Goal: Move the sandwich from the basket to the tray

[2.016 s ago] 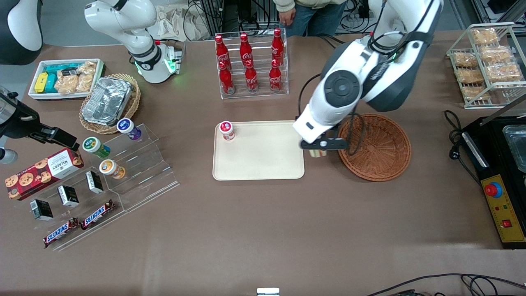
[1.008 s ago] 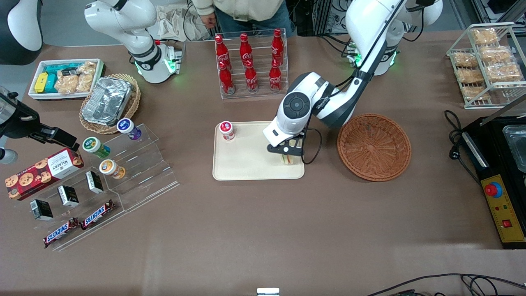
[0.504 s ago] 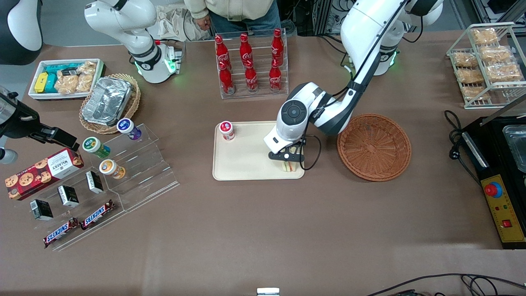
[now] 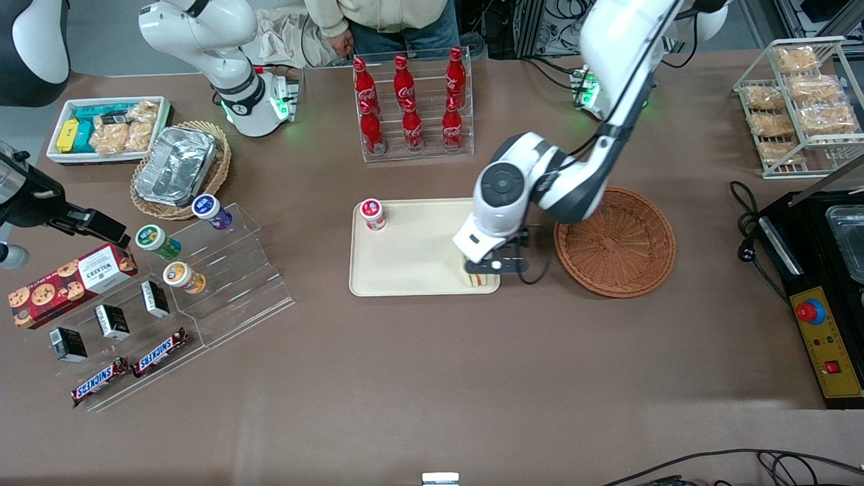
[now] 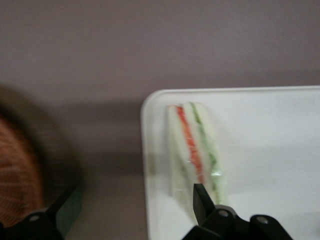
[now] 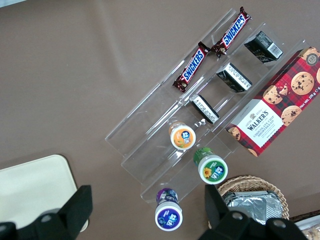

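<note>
The sandwich (image 4: pixel 475 278) stands on edge on the cream tray (image 4: pixel 412 256), at the tray's corner nearest the front camera and toward the basket. Its orange-red and green layers (image 5: pixel 196 150) show in the left wrist view, on the tray (image 5: pixel 270 150) just inside the rim. My gripper (image 4: pixel 497 264) hovers low over that corner. It is open wide (image 5: pixel 134 189): one finger (image 5: pixel 201 201) overlaps the sandwich's end and the other (image 5: pixel 66 206) hangs over the table. The round reddish-brown basket (image 4: pixel 614 241) beside the tray holds nothing; its blurred edge (image 5: pixel 17 175) shows in the wrist view.
A small red-capped pot (image 4: pixel 372 214) stands at the tray's corner farthest from the sandwich. A clear rack of red cola bottles (image 4: pixel 412 101) is farther from the camera. An acrylic step stand (image 4: pixel 223 283) with snacks lies toward the parked arm's end.
The gripper carried the sandwich from beside the basket onto the tray and lowered it at the near corner. It has since let go and shifted slightly toward the basket.
</note>
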